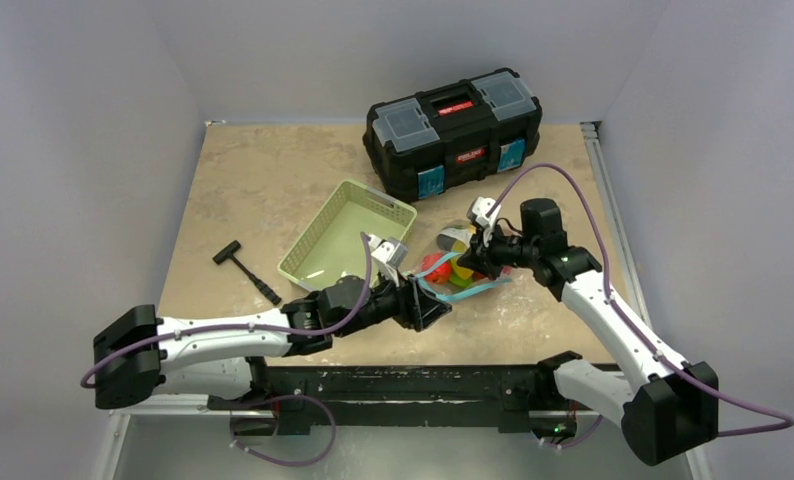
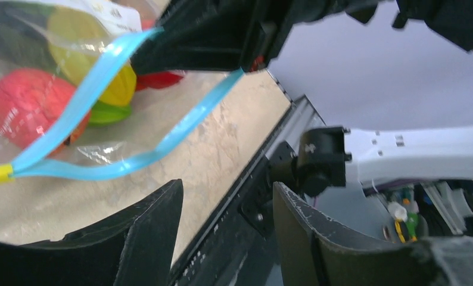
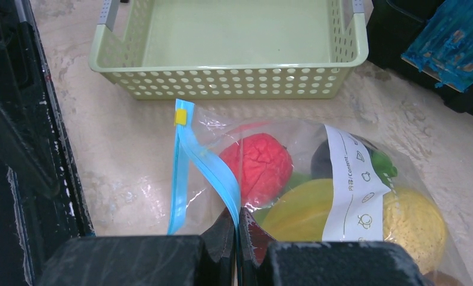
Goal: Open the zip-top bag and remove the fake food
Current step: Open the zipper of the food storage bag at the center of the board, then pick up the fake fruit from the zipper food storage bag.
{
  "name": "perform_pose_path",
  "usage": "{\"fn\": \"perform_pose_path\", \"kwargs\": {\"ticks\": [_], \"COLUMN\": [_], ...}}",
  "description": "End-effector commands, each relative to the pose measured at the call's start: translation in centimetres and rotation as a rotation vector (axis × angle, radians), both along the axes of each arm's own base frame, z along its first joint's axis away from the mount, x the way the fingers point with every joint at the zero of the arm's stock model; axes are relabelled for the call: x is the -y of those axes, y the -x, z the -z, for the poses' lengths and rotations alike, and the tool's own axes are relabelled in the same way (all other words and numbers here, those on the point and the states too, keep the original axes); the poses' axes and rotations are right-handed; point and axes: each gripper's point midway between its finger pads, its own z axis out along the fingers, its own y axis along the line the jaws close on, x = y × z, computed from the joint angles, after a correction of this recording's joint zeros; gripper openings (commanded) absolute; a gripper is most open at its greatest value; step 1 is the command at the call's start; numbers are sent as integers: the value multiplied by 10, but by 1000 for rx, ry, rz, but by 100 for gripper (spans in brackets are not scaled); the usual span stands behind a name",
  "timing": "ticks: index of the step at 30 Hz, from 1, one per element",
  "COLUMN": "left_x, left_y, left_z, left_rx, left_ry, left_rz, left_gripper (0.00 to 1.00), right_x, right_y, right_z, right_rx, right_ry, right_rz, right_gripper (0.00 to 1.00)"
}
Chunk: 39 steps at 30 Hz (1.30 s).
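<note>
While the right gripper (image 3: 238, 231) is pinched tight on one band of the blue zip strip (image 3: 213, 173) of the bag (image 3: 341, 179), the left gripper (image 2: 228, 232) stands with its fingers apart and nothing between them, the strip lying just beyond its tips. The strip is parted into two bands that meet at a yellow tab (image 3: 180, 116). The bag lies on the worktop (image 1: 263, 180) close to the near edge, right of the middle, with the left gripper at its near-left end and the right gripper at its right end. The toy food (image 3: 258, 167) is all inside it: a red piece beside the strip, yellow and green pieces behind. A pale green basket (image 1: 348, 232) sits near the bag on its far-left side, a band of worktop between them. A black toolbox (image 1: 453, 130) stands at the far edge, and a small hammer (image 1: 245, 270) lies well apart toward the left edge. Open worktop stretches to the far-left corner and along the right edge. The left wrist view shows the near edge running just beside the bag. Only the right wrist view shows the pinch itself. Only the overhead view takes in the hammer.
</note>
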Motion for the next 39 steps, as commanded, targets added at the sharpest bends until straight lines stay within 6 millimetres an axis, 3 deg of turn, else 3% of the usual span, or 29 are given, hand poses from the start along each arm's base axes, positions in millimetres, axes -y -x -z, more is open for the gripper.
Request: {"fn": "perform_pose_path", "kwargs": {"ticks": [1, 7, 17, 39], "left_x": [13, 21, 24, 16], "left_y": [-36, -54, -74, -110], "left_z": [-25, 6, 34, 52], "left_rx": [96, 61, 31, -23], "left_ry": [-14, -104, -174, -189], "left_rz": [-144, -223, -339, -513], "left_gripper": [55, 53, 52, 59], "right_x": [-6, -4, -4, -2], "right_y": [-3, -7, -8, -13], "right_z": [-10, -10, -12, -13], "right_rx": [33, 42, 53, 69], "right_ry": [-33, -32, -44, -46], "right_rz": [-14, 19, 31, 63], "right_gripper": [0, 0, 0, 0]}}
